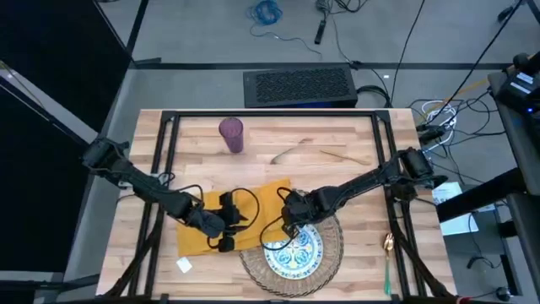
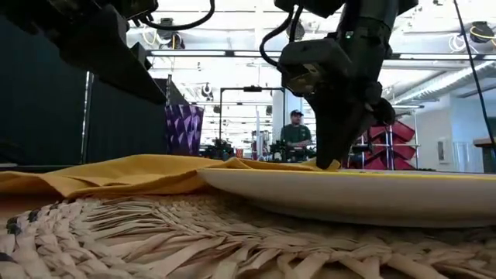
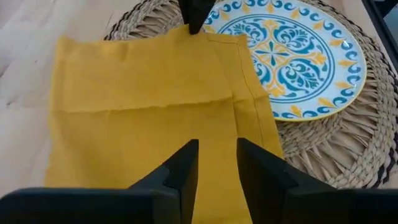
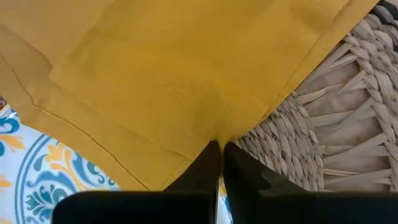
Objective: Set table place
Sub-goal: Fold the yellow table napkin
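The right gripper (image 4: 219, 149) had its fingers pinched on a corner of the yellow napkin (image 1: 240, 215), which lay on the table (image 1: 337, 173) and overlapped the plate (image 1: 297, 252) and woven mat (image 1: 333, 241). The left gripper (image 3: 217, 155) hovered over the cloth, fingers narrowly apart (holding nothing). The purple tumbler (image 1: 231, 134) stood well apart

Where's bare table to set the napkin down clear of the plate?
Bare wood lies between the tumbler and the gold cutlery, and right of the mat up to the spoon. Crowded: both grippers meet on the napkin by the plate.
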Motion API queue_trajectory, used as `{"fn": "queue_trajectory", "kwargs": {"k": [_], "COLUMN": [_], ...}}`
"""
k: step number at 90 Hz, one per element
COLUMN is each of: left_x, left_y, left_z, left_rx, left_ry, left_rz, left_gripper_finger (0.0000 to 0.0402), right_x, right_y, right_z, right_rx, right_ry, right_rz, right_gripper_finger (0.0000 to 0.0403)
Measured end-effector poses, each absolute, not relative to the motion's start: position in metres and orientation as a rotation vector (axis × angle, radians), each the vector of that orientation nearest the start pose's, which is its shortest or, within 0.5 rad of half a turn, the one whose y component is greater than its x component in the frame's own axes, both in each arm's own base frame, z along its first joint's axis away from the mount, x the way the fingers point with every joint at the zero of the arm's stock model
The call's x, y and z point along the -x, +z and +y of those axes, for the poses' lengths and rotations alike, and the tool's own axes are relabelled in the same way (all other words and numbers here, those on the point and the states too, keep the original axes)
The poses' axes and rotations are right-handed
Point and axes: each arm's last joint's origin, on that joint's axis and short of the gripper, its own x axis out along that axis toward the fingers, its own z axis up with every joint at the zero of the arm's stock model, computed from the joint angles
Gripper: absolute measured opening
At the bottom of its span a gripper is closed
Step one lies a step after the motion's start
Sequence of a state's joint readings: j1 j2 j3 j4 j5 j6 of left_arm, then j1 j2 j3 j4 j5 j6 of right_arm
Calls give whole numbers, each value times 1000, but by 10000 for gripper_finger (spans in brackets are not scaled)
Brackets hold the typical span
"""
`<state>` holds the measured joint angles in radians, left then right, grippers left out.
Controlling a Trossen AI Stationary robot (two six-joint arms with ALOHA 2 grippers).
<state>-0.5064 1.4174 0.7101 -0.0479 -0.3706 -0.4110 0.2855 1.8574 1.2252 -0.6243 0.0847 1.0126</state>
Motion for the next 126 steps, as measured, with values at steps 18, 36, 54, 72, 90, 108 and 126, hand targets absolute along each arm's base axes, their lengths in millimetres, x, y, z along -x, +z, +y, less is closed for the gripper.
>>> {"fn": "queue_trajectory", "kwargs": {"k": [18, 36, 54, 72, 90, 108, 126], "left_x": [-244, -244, -244, -244, -244, -244, -244], "left_y": [185, 185, 185, 185, 185, 185, 185], "left_z": [-123, -123, -124, -124, -124, -124, -124], "left_rx": [67, 67, 70, 71, 72, 73, 73], "left_ry": [15, 16, 8, 3, 2, 0, -2], "left_rz": [706, 706, 709, 711, 711, 712, 713], "left_gripper_finger": [93, 93, 93, 93, 93, 93, 93], "right_x": [-348, -351, -349, -349, -350, -350, -350], "right_y": [192, 198, 198, 198, 198, 198, 198], "right_z": [98, 98, 102, 104, 104, 104, 105], "right_rx": [-627, -613, -629, -631, -626, -625, -631], "right_ry": [-432, -428, -416, -413, -397, -396, -386], "right_rz": [1175, 1163, 1179, 1180, 1174, 1174, 1182], "right_gripper_finger": [1, 0, 0, 0, 9, 41, 42]}}
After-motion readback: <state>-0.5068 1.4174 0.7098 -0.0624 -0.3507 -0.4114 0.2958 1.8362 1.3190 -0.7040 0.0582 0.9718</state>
